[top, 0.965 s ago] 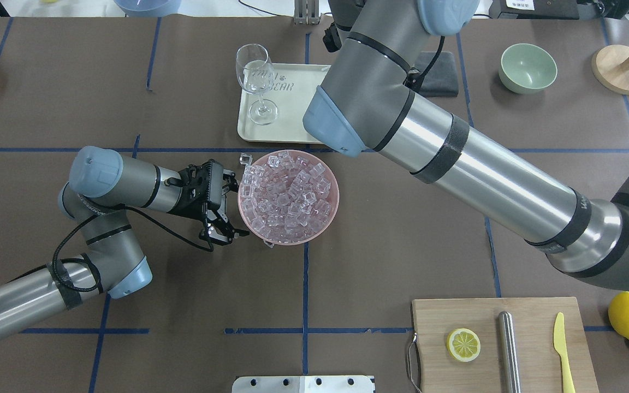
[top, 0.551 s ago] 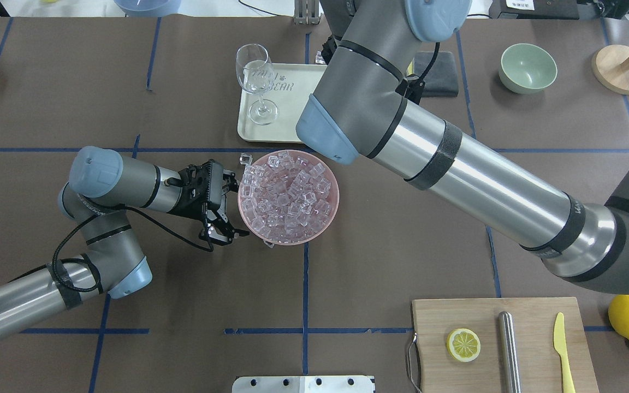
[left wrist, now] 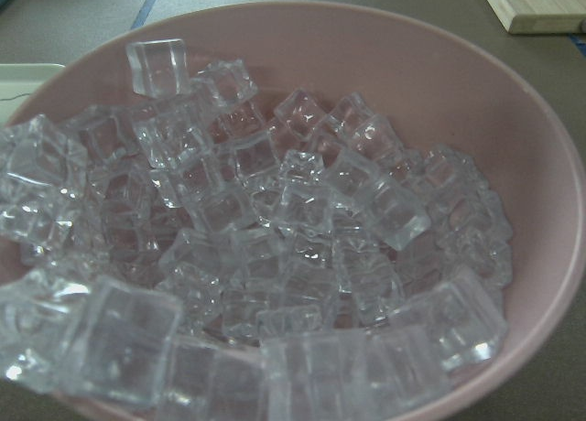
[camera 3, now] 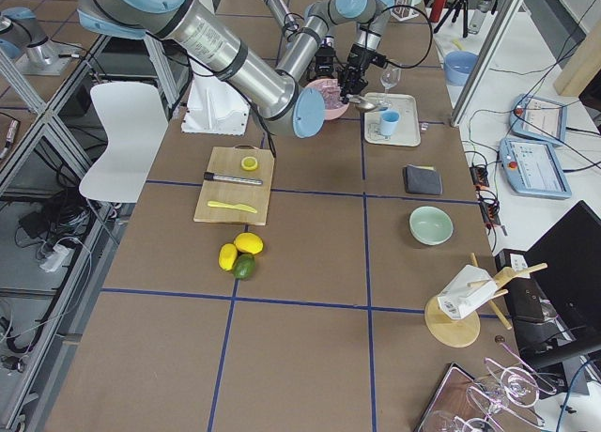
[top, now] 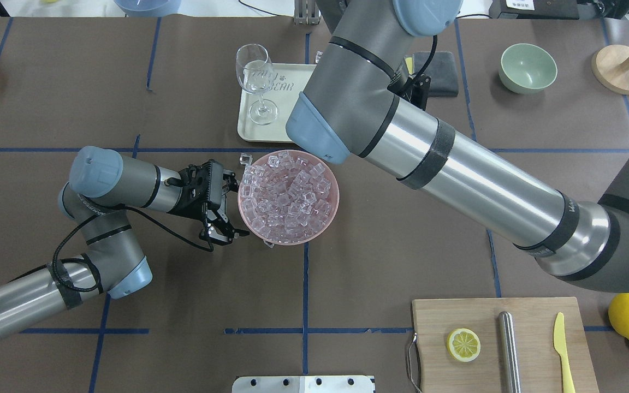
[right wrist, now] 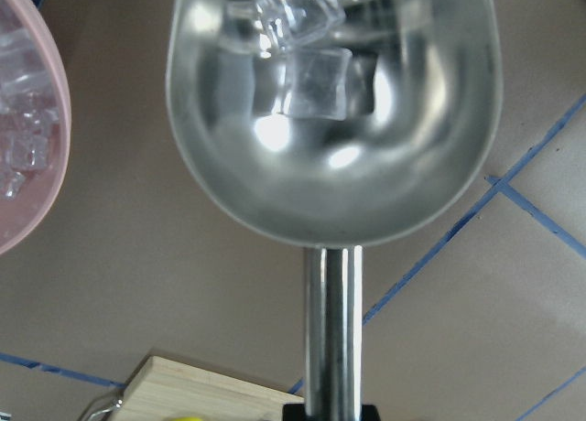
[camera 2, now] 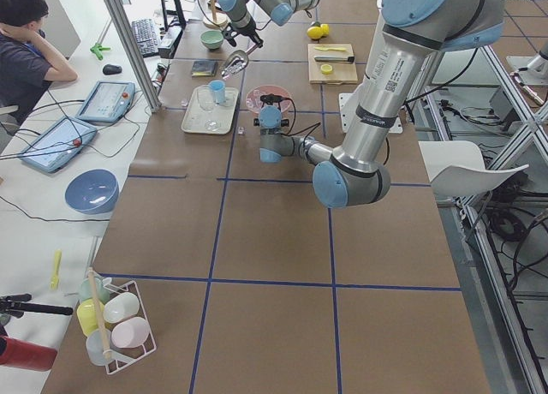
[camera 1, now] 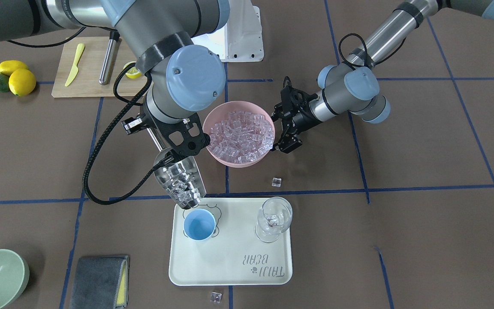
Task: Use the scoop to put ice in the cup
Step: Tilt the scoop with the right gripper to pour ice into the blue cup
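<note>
Many ice cubes [camera 1: 182, 186] ride the scoop [right wrist: 366, 178] in the right claw [camera 1: 174, 148], lip near cup [camera 1: 199, 225] rim; left claw [top: 235, 208] wide.

Robotics lab: industrial arm [camera 2: 377, 103] at a brown counter [camera 2: 274, 231] gridded with blue tape [camera 2: 257, 283], aluminium frame post [camera 2: 130, 43], seated operator [camera 2: 26, 43] beside tablets [camera 2: 105, 101], loose floor cables [camera 2: 505, 231].
</note>
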You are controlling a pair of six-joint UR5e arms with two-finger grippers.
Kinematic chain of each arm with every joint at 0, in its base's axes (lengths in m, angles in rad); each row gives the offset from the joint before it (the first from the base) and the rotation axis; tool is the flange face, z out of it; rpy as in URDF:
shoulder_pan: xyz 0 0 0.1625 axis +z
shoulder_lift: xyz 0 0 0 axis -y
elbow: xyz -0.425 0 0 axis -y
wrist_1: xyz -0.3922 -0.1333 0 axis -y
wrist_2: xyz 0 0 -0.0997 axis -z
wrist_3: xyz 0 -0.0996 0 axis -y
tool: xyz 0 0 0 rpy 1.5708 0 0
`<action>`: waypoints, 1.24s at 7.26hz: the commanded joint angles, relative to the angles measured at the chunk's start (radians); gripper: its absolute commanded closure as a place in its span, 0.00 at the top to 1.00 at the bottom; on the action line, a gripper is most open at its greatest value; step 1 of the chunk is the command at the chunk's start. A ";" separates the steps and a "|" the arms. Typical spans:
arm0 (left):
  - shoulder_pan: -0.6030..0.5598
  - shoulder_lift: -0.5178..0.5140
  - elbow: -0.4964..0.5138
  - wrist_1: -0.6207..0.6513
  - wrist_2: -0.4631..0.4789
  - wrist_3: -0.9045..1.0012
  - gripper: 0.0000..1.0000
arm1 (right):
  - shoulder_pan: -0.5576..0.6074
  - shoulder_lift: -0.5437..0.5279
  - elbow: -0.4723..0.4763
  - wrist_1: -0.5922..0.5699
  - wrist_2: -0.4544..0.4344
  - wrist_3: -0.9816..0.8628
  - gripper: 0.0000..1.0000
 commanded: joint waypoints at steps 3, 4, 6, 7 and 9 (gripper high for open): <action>0.000 0.000 0.000 0.000 -0.002 0.000 1.00 | 0.015 0.028 -0.032 -0.054 -0.028 -0.113 0.00; 0.000 0.000 0.000 0.000 -0.002 0.000 1.00 | 0.028 0.031 -0.033 -0.057 -0.026 -0.125 0.00; 0.000 0.000 -0.002 0.000 -0.002 0.000 1.00 | 0.053 0.033 -0.055 -0.057 -0.011 -0.151 0.00; 0.000 0.000 -0.002 0.000 -0.002 0.000 1.00 | 0.055 0.033 -0.066 -0.057 -0.004 -0.153 0.00; 0.000 -0.002 -0.002 0.000 -0.002 0.000 1.00 | 0.055 0.039 -0.067 -0.057 -0.002 -0.153 0.00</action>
